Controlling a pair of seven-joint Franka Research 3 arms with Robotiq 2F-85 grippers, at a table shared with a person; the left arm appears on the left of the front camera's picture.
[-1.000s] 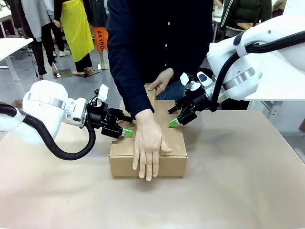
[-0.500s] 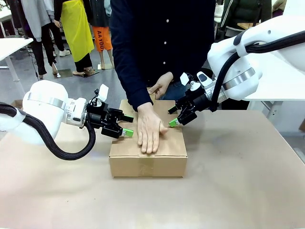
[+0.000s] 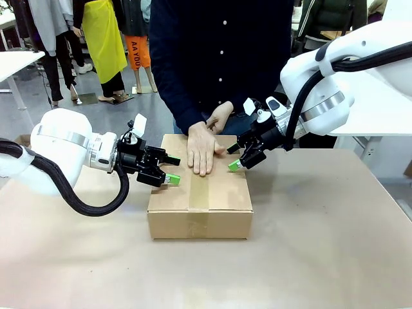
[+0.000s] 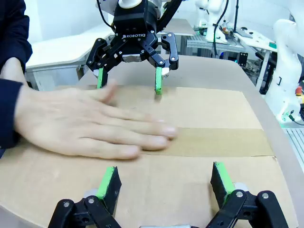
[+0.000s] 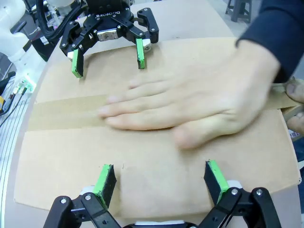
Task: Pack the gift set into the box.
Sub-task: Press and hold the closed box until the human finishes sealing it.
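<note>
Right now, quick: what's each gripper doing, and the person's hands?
Left gripper: open, empty, at the box.
Right gripper: open, empty.
Person's hand: flat on the tape.
Other hand: behind the box, unclear.

Matt brown cardboard box sealed by a smooth paper-like tape strip.

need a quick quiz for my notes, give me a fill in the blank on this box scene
1. The box has its flaps ____.
2. A strip of ____ runs along the top seam.
3. The person's hand lies ____ on the box top.
4. Both robot hands, left and right, have fingers ____.

Missing words: closed; tape; flat; open
</note>
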